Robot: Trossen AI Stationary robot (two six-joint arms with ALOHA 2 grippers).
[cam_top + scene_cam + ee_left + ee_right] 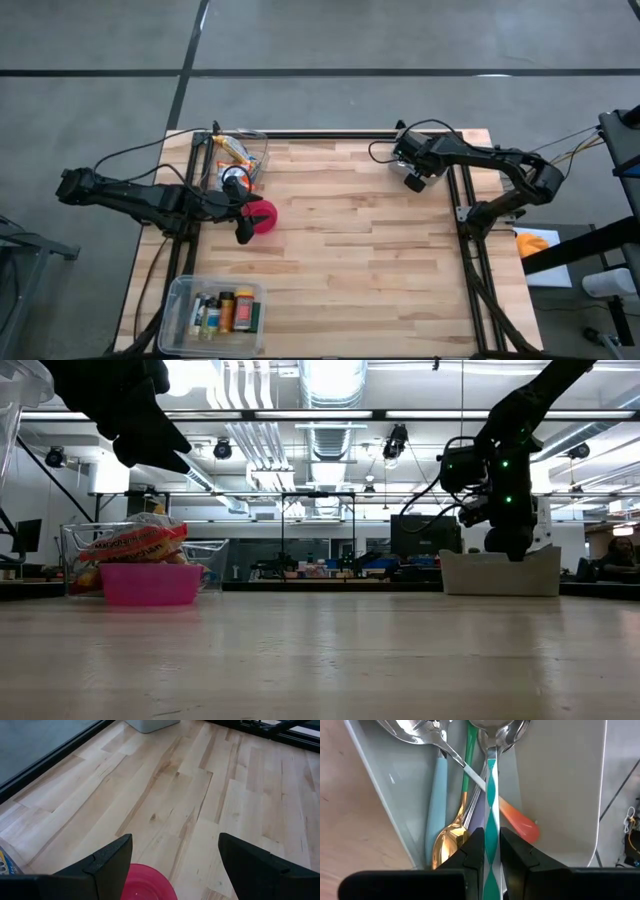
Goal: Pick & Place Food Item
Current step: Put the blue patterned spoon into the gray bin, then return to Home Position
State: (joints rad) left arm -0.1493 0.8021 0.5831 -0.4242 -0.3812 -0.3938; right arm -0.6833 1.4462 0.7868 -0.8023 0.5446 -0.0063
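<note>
A crinkly snack packet is seen in the clear bin, just behind the pink bowl; likely light and crushable, best pinched at an edge. The left gripper hangs wide open, empty, over the bowl. The right gripper is clamped on a teal-patterned spoon handle above the cutlery tray.

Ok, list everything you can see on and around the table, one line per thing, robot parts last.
Table: one, light wood, under both arms.
Pink bowl: one, left side of table, below the left end effector.
Clear bin of food packets: one, far-left corner.
Clear bin of small bottles: one, near-left corner.
Grey cutlery tray: one, in the right wrist view, holding spoons.
Teal-and-white patterned utensil handle: one, gripped over the tray.
Gold spoon: one, in tray.
Orange handle: one, in tray.
Left end effector: open, empty, above the bowl.
Right end effector: shut on the patterned handle.
</note>
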